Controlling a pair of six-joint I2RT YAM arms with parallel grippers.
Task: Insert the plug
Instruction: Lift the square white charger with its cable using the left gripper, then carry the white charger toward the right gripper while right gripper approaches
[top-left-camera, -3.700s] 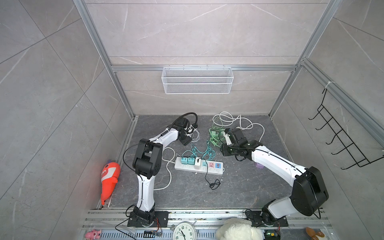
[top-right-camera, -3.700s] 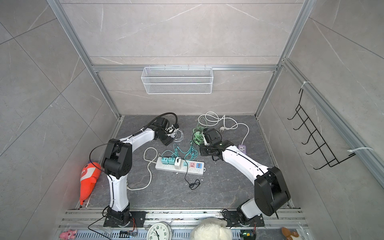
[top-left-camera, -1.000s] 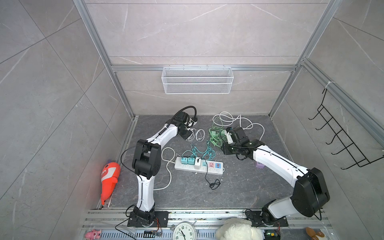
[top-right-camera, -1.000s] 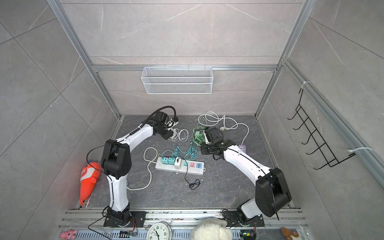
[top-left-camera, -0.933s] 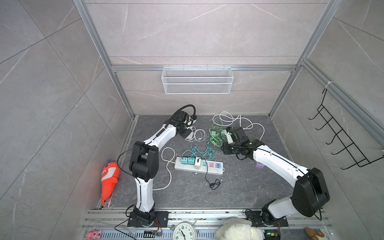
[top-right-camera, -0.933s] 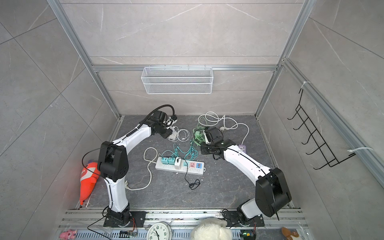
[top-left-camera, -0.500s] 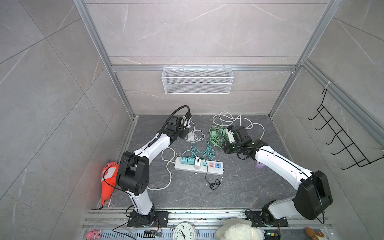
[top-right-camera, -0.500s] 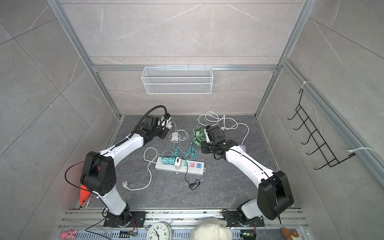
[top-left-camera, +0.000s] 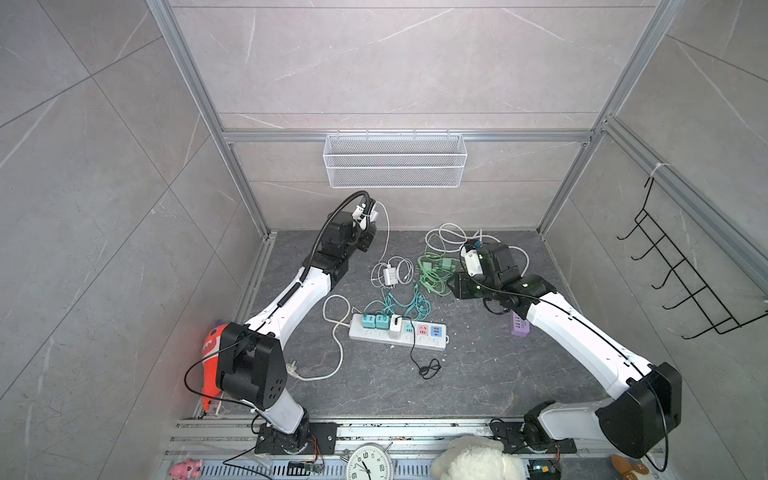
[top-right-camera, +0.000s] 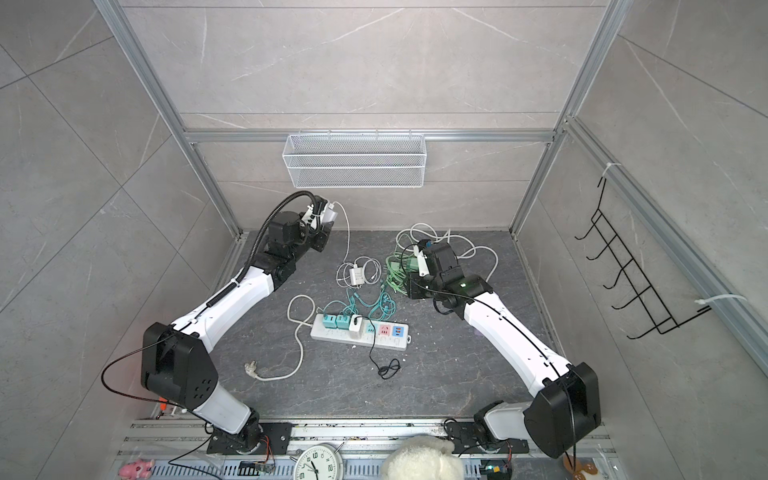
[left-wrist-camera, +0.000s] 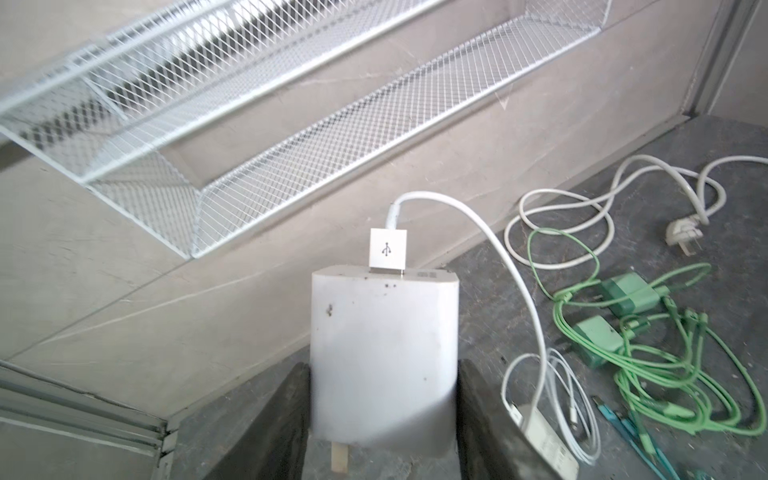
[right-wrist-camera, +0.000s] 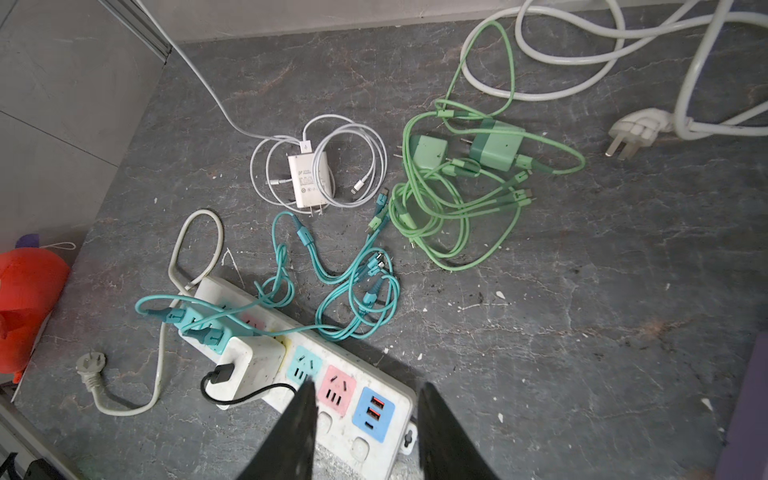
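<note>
Left end effector (left-wrist-camera: 384, 368) risen, gripping charger (left-wrist-camera: 384, 332); right end effector (right-wrist-camera: 365, 388) parted near power strip (top-left-camera: 424, 341)

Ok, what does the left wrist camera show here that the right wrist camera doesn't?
Only the left wrist view: the white block charger clamped in the left gripper, and the white wire-mesh wall basket. Only the right wrist view: the white power strip with coloured sockets, and the right gripper, open and empty. Both: the light-green chargers with tangled cables and the thick white cord's three-pin plug.
</note>
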